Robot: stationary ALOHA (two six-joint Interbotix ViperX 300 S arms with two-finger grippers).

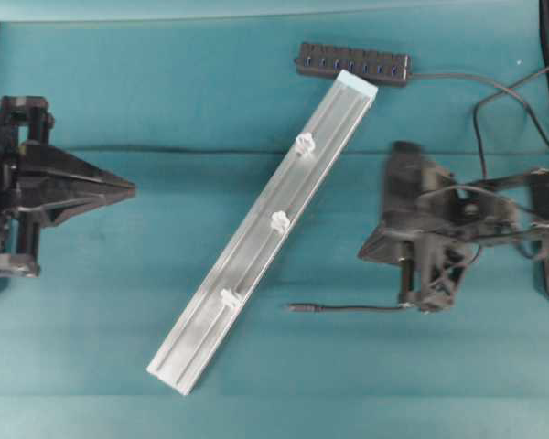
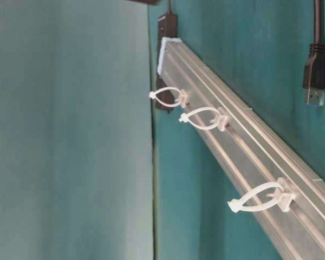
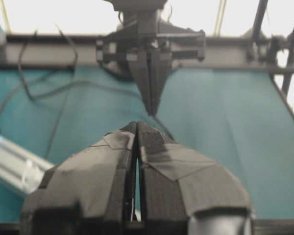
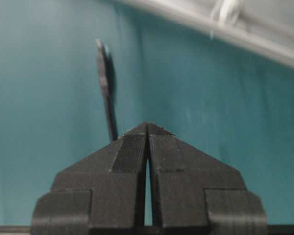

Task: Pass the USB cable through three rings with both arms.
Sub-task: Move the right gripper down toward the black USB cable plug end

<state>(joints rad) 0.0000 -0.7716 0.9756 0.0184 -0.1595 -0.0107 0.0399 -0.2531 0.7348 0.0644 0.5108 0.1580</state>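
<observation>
Rings (image 1: 280, 219) on rail (image 1: 201, 338) hold nothing — USB cable (image 1: 348, 308) lies beside; both grippers (image 3: 137, 128) (image 4: 147, 126) shut, empty.

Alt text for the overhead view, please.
A silver rail with three white rings lies diagonally on teal cloth; the USB cable plug rests loose beside it, unthreaded. Left gripper and right gripper flank the rail.

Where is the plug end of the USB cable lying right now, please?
In the overhead view the plug end lies on the teal table right of centre, between the lowest ring on the aluminium rail and the right gripper.
</observation>
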